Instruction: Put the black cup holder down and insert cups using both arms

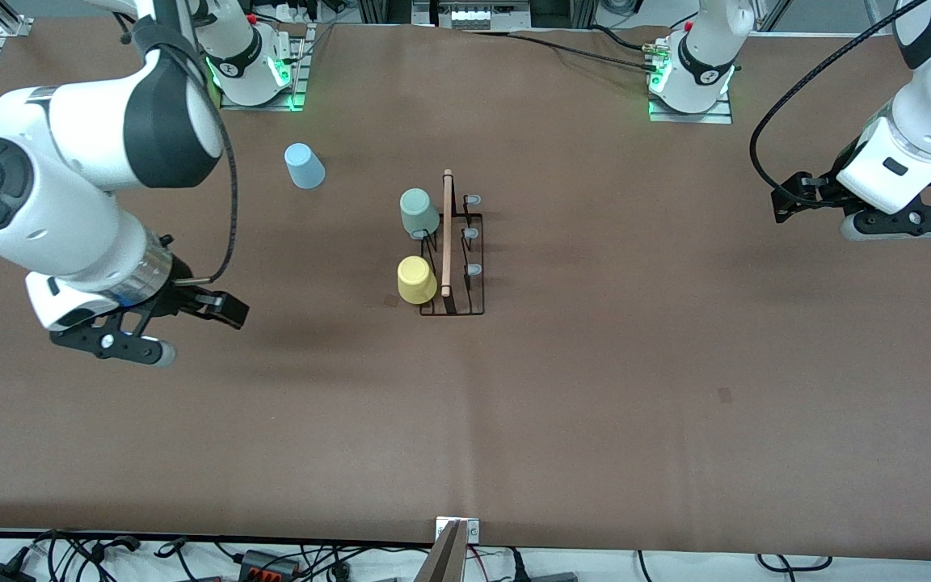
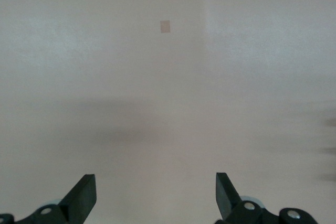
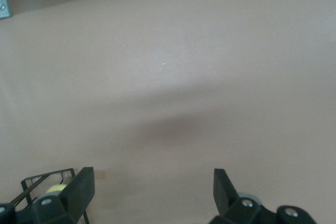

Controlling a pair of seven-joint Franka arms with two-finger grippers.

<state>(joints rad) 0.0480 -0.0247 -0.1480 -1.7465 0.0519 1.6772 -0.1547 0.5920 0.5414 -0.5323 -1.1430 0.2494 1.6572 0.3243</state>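
The holder stands upright near the middle of the table, its wooden bar running from the robots' edge toward the camera's edge. Three grey-tipped pegs on the side toward the left arm's end are bare.

The green cup sits mouth-down on a peg on the side toward the right arm's end. The yellow cup sits mouth-down on a peg of the same side, nearer to the camera than the green cup. A bare peg shows between the two cups. The blue cup stands mouth-down on the table, apart from the holder, toward the right arm's base and nearer to the robots' edge.

The right gripper hangs over bare table toward the right arm's end, well apart from the holder. Its fingers are spread wide with nothing between them. In the right wrist view a corner of the holder and a sliver of the yellow cup show beside one finger.

The left gripper hangs over the table near the edge at the left arm's end, well apart from every cup. Its fingers are also spread wide and hold nothing; the left wrist view shows only bare table and a small tan patch on it.
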